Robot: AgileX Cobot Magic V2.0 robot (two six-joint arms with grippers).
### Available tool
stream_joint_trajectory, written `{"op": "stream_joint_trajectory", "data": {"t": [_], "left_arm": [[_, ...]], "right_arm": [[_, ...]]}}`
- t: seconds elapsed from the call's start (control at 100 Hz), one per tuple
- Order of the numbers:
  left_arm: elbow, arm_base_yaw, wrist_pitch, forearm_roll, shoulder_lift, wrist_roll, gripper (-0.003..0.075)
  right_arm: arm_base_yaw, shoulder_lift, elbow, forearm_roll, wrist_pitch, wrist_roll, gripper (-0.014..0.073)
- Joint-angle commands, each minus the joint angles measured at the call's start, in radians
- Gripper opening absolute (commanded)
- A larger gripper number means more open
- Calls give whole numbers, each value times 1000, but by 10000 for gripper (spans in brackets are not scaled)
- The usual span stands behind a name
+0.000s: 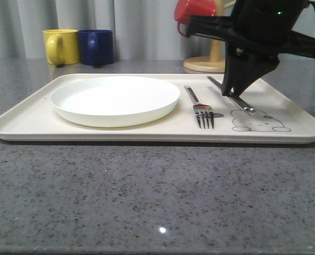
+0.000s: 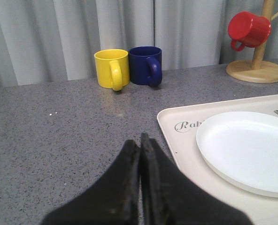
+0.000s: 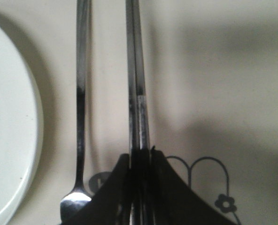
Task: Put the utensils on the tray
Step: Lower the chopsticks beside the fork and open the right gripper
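The right fingers (image 3: 140, 187) pinch the chopsticks (image 3: 135, 84) low over the tray (image 1: 35, 125), beside the fork (image 1: 200, 106). The left fingers (image 2: 140, 154) are pressed together, holding nothing.

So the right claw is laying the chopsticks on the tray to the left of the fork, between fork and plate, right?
Not quite. In the front view, the right gripper holds the chopsticks to the right of the fork, over the rabbit drawing on the tray; the plate lies to the left of the fork.
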Motion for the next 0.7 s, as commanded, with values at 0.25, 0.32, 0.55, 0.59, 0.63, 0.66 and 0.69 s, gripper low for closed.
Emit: {"op": "stream_joint_trajectory", "data": {"t": [0.25,0.32,0.55,0.59,0.63,0.66,0.69], "left_arm": [[-28,0,-78,-14,6,-4,-18],[-28,0,-78,-14,6,-4,-18],[-28,0,-78,-14,6,-4,-18],[-28,0,-78,-14,6,-4,-18],[-28,0,-78,-14,6,-4,-18],[-28,0,-78,-14,6,-4,-18],[-28,0,-78,-14,6,-4,-18]], "right_arm": [[-1,13,-30,-14,-41,9,8],[-1,14,-30,-14,-39,9,31],[-1,14,-30,-14,-34,9,307],[-1,14,-30,-14,-33,9,344],[-1,12,-31,-14,-31,9,363],[-1,10,-31,-15,-29,9,369],[-1,5,-31,-16,-29,9,368]]}}
